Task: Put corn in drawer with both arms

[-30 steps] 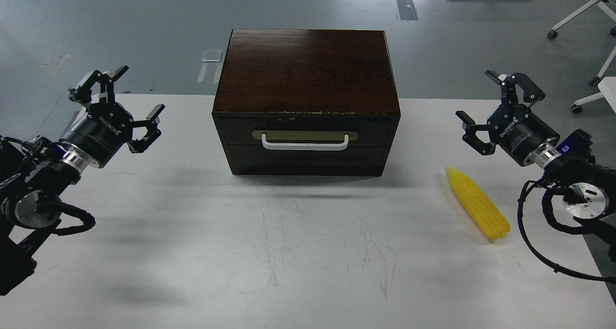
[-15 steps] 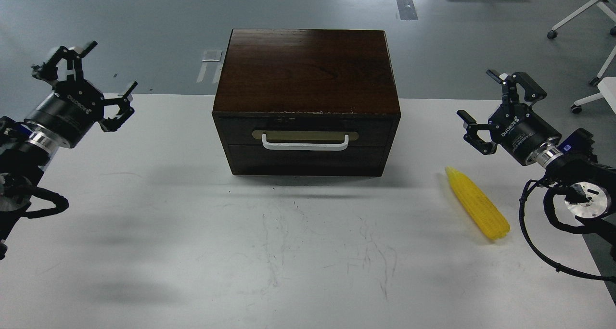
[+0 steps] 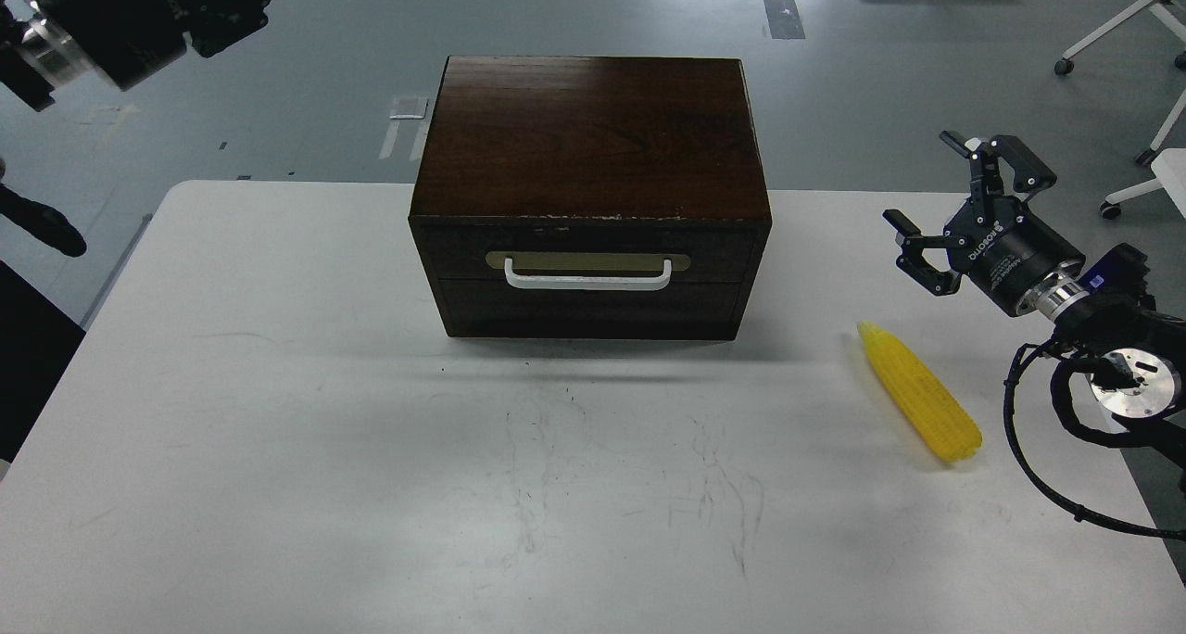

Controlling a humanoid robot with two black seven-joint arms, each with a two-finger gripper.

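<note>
The yellow corn [image 3: 922,395] lies on the white table [image 3: 278,430] at the right, its tip pointing toward the dark wooden box [image 3: 593,143]. The drawer [image 3: 587,245] is shut, its white handle [image 3: 587,277] facing me. My right gripper [image 3: 927,184] is open and empty, hovering behind and slightly right of the corn. My left gripper [image 3: 232,4] is high at the top left over the floor, far from the box. The frame edge cuts it off and only one splayed finger [image 3: 232,24] shows.
The box stands at the table's middle back. Part of my left arm [image 3: 37,226] shows at the left edge. Chair bases [image 3: 1140,22] stand on the grey floor at the far right. The right arm's cable [image 3: 1028,467] loops over the table's right edge.
My left arm has risen up and to the left, from beside the box to the top-left corner. The right gripper has barely shifted. The corn and drawer have not moved.
</note>
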